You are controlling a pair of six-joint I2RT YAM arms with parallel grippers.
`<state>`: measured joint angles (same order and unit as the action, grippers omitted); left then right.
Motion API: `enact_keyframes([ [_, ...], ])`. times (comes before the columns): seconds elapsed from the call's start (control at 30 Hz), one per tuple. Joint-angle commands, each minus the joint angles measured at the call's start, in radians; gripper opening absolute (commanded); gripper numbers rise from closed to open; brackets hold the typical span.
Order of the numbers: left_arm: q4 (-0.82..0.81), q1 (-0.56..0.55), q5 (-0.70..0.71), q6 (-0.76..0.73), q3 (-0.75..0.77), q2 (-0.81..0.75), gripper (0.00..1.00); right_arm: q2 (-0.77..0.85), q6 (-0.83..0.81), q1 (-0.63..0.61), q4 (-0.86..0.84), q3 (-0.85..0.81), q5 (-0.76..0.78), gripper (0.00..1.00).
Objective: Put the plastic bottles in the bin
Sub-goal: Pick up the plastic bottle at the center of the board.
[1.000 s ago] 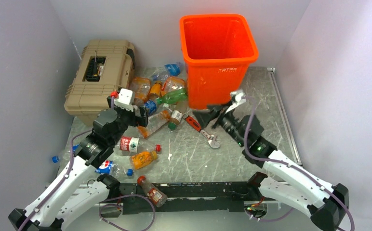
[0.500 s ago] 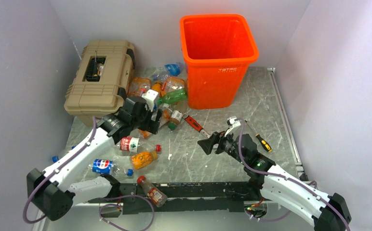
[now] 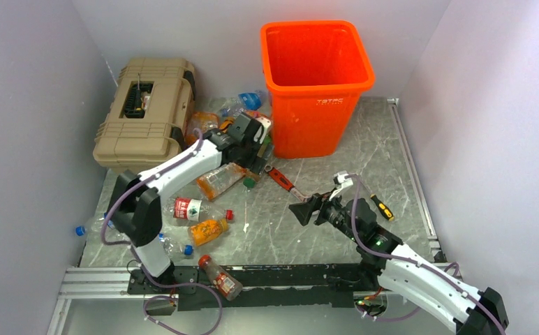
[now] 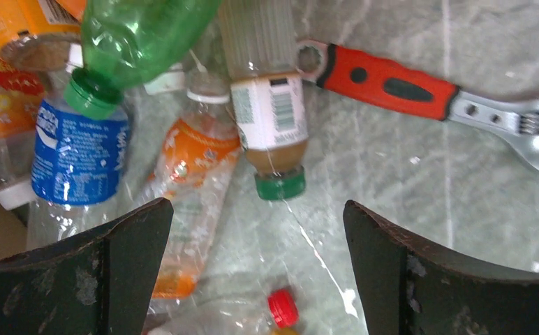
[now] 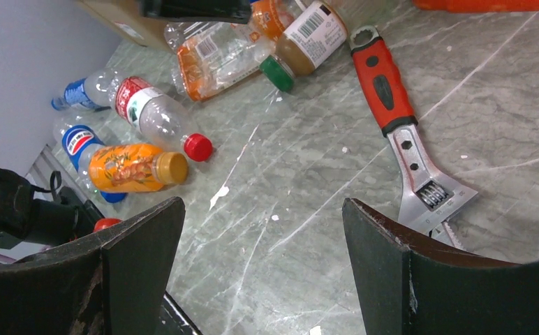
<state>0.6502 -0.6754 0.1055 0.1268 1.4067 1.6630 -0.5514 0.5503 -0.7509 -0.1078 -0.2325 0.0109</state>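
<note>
Jaws, left: left gripper [image 4: 255, 209] spread wide, gripping nothing, above the heap.
Toolbox: one toolbox [image 3: 144, 112], tan, back left.
Bottles: I count six bottles [image 3: 195, 208] loose on the table [image 3: 392, 139], front left; more are heaped against the bin, and I can't tell how many.
Wrench: one wrench [image 3: 284, 180], red-handled.
Jaws, right: right gripper [image 3: 307, 209] spread, empty, by the wrench head.
Bin: one bin [image 3: 317, 105], orange, upright, at the back.
Screwdriver: one screwdriver [image 3: 382, 207], far right.
</note>
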Motion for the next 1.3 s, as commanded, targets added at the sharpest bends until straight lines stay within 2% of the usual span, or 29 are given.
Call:
enact_keyframes([
  [0.0,-0.009,0.024,0.101,-0.055,0.106,0.073,0.98,0.063,-0.018,-0.003,0.023,0.002,0.03,0.88],
  [0.07,-0.028,0.052,0.105,-0.103,0.135,0.086,0.99,0.083,-0.02,-0.004,0.031,0.007,0.027,0.88],
  [0.2,-0.108,0.077,0.104,-0.36,0.111,0.066,0.99,0.112,-0.024,-0.003,0.04,0.01,0.022,0.88],
  [0.37,-0.18,0.119,-0.063,-0.596,0.042,0.046,1.0,0.106,-0.024,-0.004,0.028,0.011,-0.006,0.88],
  [0.57,-0.139,0.24,-0.374,-0.665,0.106,0.096,1.0,0.089,-0.014,-0.004,0.023,0.008,-0.077,0.87],
  [0.7,-0.205,0.261,-0.461,-0.771,0.07,0.107,0.99,0.108,-0.007,-0.003,0.038,0.014,-0.083,0.87],
  [0.83,-0.192,0.296,-0.552,-0.795,0.114,0.171,0.98,0.117,-0.004,-0.004,0.044,0.02,-0.082,0.87],
  [1.0,-0.201,0.297,-0.599,-0.826,0.167,0.233,0.98,0.095,-0.004,-0.004,0.03,0.024,-0.079,0.87],
  [1.27,-0.21,0.294,-0.544,-0.828,0.242,0.341,0.97,0.081,-0.006,-0.003,0.016,0.03,-0.064,0.87],
])
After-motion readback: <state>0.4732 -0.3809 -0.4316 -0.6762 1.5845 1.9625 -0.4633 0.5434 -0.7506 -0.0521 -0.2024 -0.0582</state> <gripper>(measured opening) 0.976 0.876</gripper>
